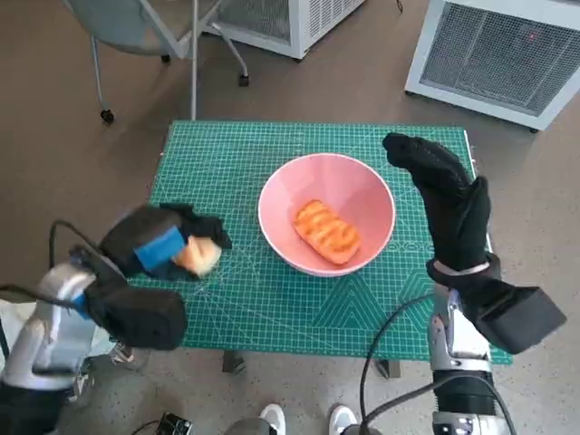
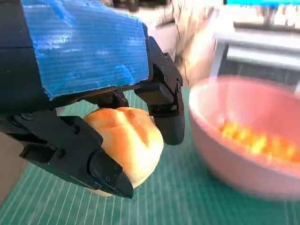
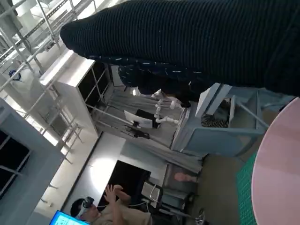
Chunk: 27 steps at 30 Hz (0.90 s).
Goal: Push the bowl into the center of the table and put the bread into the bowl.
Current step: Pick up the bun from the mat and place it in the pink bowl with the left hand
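Pink round plastic bowl (image 1: 327,214) sits mid-frame on the green gridded cutting-mat counter (image 1: 227,154), holding an orange grilled bread slice (image 1: 326,231). Left hand (image 1: 163,243), lower left near the counter's edge, grips a pale round bread roll (image 1: 198,256) just beside the bowl. Right hand (image 1: 449,199), fingers together and holding nothing, stands beside the bowl's right rim. Open mat lies above the bowl. Chair legs (image 1: 172,54) and white vented cabinets (image 1: 498,54) stand beyond.

One pink bowl (image 1: 327,212) was counted at 12 o'clock on the table (image 1: 272,308); two pieces of bread: one roll (image 1: 198,256) at 9 o'clock, one toasted piece (image 1: 326,231) inside the bowl.
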Each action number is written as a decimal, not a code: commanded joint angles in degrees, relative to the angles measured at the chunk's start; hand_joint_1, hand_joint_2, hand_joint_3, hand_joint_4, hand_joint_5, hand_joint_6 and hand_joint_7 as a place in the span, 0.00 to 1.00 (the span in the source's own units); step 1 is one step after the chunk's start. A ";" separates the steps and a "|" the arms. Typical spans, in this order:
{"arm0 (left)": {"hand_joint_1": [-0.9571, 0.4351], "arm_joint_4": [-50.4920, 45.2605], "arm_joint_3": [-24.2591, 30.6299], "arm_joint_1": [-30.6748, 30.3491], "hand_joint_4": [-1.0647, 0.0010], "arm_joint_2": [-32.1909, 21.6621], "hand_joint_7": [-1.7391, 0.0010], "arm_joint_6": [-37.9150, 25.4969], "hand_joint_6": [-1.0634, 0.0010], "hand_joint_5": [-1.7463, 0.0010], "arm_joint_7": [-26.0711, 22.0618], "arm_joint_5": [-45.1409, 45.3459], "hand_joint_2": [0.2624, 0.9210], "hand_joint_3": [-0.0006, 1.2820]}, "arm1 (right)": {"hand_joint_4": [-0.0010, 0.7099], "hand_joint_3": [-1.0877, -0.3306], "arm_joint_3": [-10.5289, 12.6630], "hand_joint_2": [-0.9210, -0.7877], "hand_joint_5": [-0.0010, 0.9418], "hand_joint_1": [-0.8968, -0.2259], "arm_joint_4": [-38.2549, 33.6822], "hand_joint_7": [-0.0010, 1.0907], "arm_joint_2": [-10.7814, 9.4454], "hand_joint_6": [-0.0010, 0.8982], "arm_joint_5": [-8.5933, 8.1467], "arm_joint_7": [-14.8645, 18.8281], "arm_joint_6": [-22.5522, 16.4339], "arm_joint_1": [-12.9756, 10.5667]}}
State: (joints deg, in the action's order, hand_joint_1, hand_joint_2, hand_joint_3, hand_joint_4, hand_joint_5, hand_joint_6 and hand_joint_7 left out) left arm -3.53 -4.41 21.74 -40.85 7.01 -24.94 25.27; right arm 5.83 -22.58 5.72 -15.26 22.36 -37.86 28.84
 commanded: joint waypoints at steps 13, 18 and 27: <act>0.69 0.17 -3.24 16.61 0.27 6.85 0.32 0.80 0.40 0.40 3.16 1.55 1.00 0.02 | 0.12 0.41 0.08 0.00 0.00 0.19 -0.29 0.39 -0.27 0.00 2.02 -1.67 0.14 -1.58; 0.69 3.42 -6.63 21.17 0.27 10.66 0.34 1.96 0.41 0.38 5.80 4.62 1.00 0.02 | 0.12 0.40 0.16 0.00 0.00 0.18 -0.19 0.39 -0.40 0.00 2.07 -1.76 -0.04 -1.83; 0.69 17.95 -13.31 27.92 0.25 18.25 0.34 8.55 0.40 0.40 14.71 9.77 0.99 0.02 | 0.12 0.40 0.35 0.00 0.00 0.18 1.31 0.39 -0.40 0.00 1.71 -1.83 0.41 -2.71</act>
State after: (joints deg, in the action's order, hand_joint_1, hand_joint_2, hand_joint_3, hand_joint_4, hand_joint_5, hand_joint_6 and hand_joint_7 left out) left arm 9.41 -15.58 47.35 -24.64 13.43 -12.93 33.56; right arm 5.96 -21.72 5.49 -13.32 21.03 -38.05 27.92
